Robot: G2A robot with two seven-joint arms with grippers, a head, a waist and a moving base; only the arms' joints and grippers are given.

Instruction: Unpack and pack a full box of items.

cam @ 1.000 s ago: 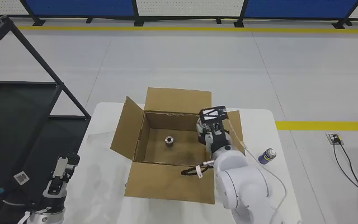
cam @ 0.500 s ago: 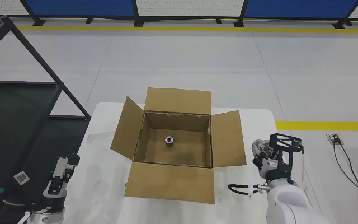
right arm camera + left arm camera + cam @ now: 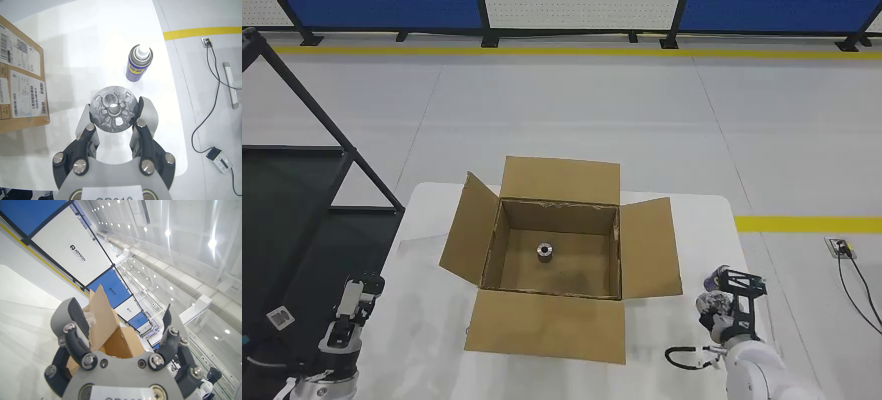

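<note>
Unpacking seems in hand: the right gripper [image 3: 115, 110], clamped on a round cast-metal hub [image 3: 121, 103] above the table [image 3: 94, 37] near the spray can [image 3: 139, 64], should next lower and release it (one small metal part [image 3: 542, 250] lies in the cardboard box [image 3: 542, 325]), while the left gripper [image 3: 122, 313] hangs spread and empty.

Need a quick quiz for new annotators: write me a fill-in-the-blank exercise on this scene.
1. The right pincer is ____ on the round metal part.
2. The spray can stands ____ on the table.
3. Inside the cardboard box sits ____ small metal item.
4. The left pincer is ____, holding nothing.

Missing words: shut; upright; one; open.
</note>
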